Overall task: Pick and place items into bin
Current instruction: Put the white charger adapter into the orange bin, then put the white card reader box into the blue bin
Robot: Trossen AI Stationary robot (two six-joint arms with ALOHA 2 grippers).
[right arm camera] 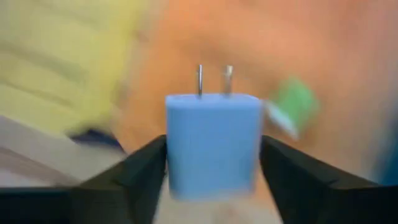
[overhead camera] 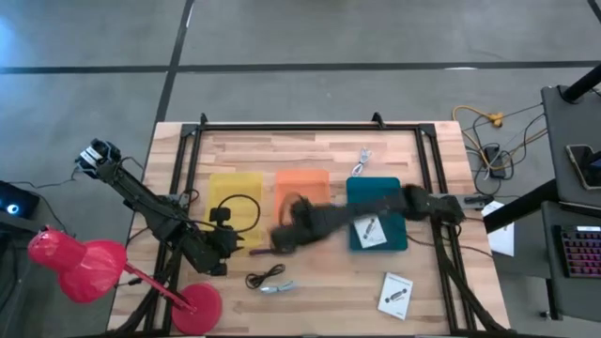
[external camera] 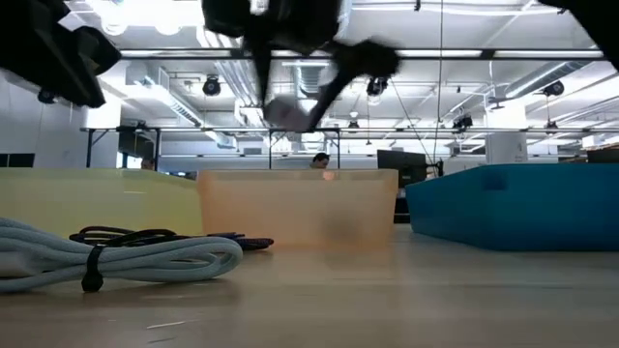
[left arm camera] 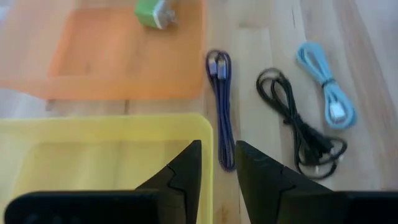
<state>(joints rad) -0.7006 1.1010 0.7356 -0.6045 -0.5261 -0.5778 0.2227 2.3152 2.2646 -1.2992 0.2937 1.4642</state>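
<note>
Right pincer (right arm camera: 212, 165) was pinching a lavender cube (right arm camera: 212, 144) with two prongs, over the orange bin (overhead camera: 302, 188) mid-frame. Left pincer (left arm camera: 217, 163) sat nearly pressed together, lower left.

Print on the white card (overhead camera: 395, 295) — none legible.

The table (overhead camera: 310, 150) is showing pale, smooth wood in jointed strips, framed by matt black metal rails (overhead camera: 310, 125). The yellow bin (left arm camera: 106, 149), orange bin (left arm camera: 118, 62) and teal bin (external camera: 522, 203) are looking like translucent or semi-matt plastic, while the black cable (left arm camera: 298, 124), purple cable (left arm camera: 221, 106) and pale blue cable (left arm camera: 326, 93) are showing rubbery, softly glossy sheaths. The lavender charger cube (right arm camera: 212, 144) is looking like smooth matt plastic with two shiny metal prongs, and the card (overhead camera: 396, 295) is appearing as white printed paper.
</note>
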